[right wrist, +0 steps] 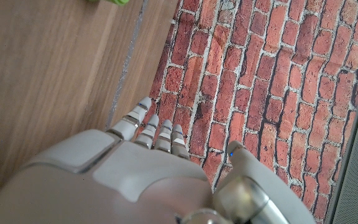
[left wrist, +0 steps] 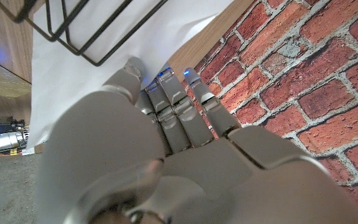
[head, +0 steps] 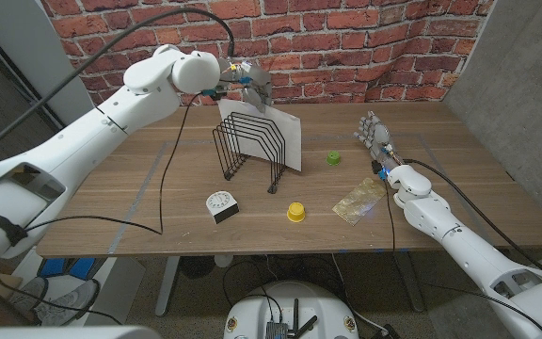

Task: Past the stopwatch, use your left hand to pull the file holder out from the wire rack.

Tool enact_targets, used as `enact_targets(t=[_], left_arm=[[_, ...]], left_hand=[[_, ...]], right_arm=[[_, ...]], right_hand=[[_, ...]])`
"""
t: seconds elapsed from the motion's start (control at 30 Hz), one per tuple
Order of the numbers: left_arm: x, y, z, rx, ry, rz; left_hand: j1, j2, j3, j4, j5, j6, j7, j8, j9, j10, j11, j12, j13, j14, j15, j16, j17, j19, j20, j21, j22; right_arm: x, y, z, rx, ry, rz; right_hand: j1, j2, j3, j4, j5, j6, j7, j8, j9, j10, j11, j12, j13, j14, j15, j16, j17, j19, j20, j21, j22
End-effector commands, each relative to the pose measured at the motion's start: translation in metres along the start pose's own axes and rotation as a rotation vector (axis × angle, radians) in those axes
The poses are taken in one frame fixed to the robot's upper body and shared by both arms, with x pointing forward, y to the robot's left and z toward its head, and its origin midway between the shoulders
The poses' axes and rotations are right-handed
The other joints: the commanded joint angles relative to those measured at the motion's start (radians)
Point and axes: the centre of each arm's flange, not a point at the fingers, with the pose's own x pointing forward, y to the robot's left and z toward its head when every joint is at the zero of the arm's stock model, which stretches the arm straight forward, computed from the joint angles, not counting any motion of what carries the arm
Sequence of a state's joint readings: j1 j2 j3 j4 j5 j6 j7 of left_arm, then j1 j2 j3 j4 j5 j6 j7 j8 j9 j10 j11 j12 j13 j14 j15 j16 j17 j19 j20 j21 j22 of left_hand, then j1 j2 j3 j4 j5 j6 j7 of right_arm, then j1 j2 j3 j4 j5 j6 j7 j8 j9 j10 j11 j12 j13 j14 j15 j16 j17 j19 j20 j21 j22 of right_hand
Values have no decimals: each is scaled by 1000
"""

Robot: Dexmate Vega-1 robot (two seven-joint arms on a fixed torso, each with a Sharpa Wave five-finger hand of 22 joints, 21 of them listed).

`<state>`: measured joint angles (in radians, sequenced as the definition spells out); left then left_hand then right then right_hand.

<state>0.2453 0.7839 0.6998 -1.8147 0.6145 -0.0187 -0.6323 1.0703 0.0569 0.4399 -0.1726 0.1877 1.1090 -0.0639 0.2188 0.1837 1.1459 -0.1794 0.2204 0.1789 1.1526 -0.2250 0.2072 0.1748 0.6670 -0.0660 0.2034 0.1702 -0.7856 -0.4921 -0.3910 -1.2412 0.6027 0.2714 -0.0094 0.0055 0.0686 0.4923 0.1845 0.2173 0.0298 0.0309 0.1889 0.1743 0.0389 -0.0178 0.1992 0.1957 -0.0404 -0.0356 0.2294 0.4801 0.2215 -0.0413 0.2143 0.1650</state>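
The black wire rack (head: 247,146) stands at the table's middle back, with the white file holder (head: 288,139) leaning upright in its right side. My left hand (head: 254,83) is at the holder's top edge, fingers hanging down towards it. In the left wrist view my left hand (left wrist: 166,143) has its fingers stretched out, the tips reaching the white file holder (left wrist: 73,87) beside the rack wires (left wrist: 95,61); contact is unclear. The stopwatch (head: 221,204) sits in front of the rack. My right hand (head: 376,132) is held above the table at the right, fingers apart and empty.
A yellow cap-shaped piece (head: 295,212), a small green piece (head: 333,158) and a gold foil sheet (head: 358,201) lie between the rack and my right arm. A brick wall (head: 346,38) backs the table. The left arm's black cable (head: 163,179) trails across the left side.
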Motion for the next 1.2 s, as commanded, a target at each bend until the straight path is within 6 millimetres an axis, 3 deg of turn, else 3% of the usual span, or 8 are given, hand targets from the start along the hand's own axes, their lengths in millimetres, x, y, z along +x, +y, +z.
enact_targets(t=[0.03, 1.2], left_arm=[[-6, 7, -1, -1, 8, 23], [-38, 46, -11, -23, 55, 75]], left_hand=[[13, 0, -2, -1, -2, 15, 1, 4, 6, 14, -4, 0, 3, 16, -16, 4, 2, 11, -142, 2, 1], [-2, 0, -11, 2, -1, 18, -17, -2, 9, 13, -6, -19, 6, 4, -17, -17, 0, 3, -142, -12, 0]], right_arm=[[2, -1, 2, -4, -8, -1], [-1, 4, 4, -8, -14, 5]], right_hand=[[0, 121, 9, 0, -6, 8, -2, 0, 4, 7, -1, 0, 2, 2, -11, 4, 1, 6, -18, -2, 5], [1, 121, 13, -2, -9, 8, -2, -1, 4, 7, -1, 0, 2, 0, -9, 5, 4, 8, -15, -9, 5]])
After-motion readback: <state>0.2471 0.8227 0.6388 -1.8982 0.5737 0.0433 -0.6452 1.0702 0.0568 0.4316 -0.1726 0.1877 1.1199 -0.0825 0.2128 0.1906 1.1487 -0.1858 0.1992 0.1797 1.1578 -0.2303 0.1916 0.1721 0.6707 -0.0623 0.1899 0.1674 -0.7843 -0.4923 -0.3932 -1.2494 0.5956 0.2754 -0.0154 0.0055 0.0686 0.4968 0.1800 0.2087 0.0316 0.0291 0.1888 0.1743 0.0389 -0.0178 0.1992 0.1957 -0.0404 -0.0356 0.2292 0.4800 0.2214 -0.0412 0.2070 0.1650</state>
